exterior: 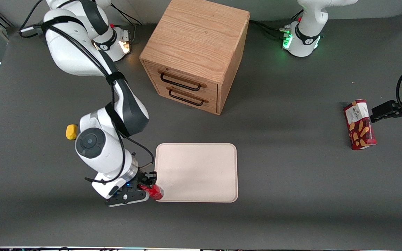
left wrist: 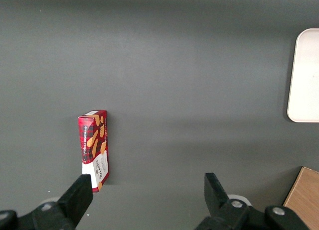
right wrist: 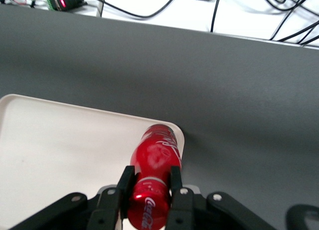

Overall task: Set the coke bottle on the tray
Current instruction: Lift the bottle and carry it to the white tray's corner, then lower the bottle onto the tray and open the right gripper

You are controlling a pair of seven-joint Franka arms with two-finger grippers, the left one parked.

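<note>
My right gripper point(exterior: 147, 185) is shut on the small red coke bottle point(exterior: 155, 192), which hangs roughly upright between the fingers. In the right wrist view the bottle point(right wrist: 155, 163) sits clamped between both black fingers point(right wrist: 125, 182), its end reaching over the corner rim of the cream-white tray point(right wrist: 60, 150). In the front view the tray point(exterior: 201, 174) lies flat on the dark table, and the gripper hangs at its corner nearest the front camera, toward the working arm's end. I cannot tell if the bottle touches the tray.
A wooden two-drawer cabinet point(exterior: 197, 55) stands farther from the front camera than the tray. A small yellow lump point(exterior: 71, 131) lies beside my arm. A red snack box point(exterior: 359, 124) stands toward the parked arm's end; it also shows in the left wrist view point(left wrist: 93, 149).
</note>
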